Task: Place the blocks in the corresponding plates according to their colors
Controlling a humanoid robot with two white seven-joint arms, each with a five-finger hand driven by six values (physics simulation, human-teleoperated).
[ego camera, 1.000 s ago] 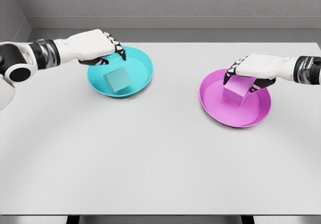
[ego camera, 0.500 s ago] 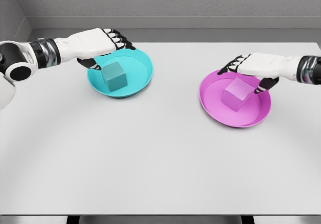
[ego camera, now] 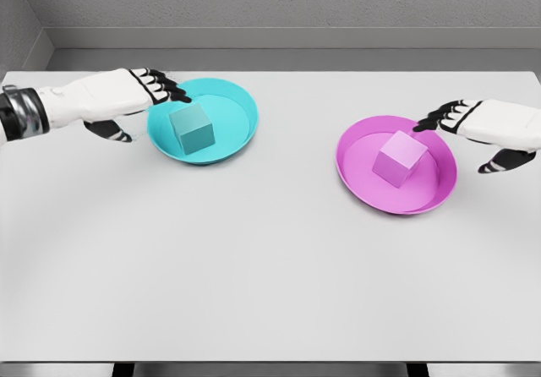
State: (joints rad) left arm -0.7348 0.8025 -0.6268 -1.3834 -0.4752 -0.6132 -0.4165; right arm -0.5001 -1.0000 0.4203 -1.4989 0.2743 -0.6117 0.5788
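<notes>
Task looks done: teal block (ego camera: 191,129) sits in teal plate (ego camera: 237,105) at 10 o'clock on the surface (ego camera: 270,267), pink block (ego camera: 399,158) in pink plate (ego camera: 355,170) at 3 o'clock. Left hand (ego camera: 127,98) at the teal rim, fingers spread, empty. Right hand (ego camera: 482,128) at the pink rim, spread, empty. Nothing left to place. No labels or writing visible.

Smooth, matt surfaces all round in this render.
The grey table (ego camera: 270,275) looks matt and even; the cyan plate (ego camera: 241,106) and magenta plate (ego camera: 359,178) look like smooth plastic with a soft sheen; both hands, left hand (ego camera: 114,98) and right hand (ego camera: 490,128), show white, hard-looking shells with black finger joints.
</notes>
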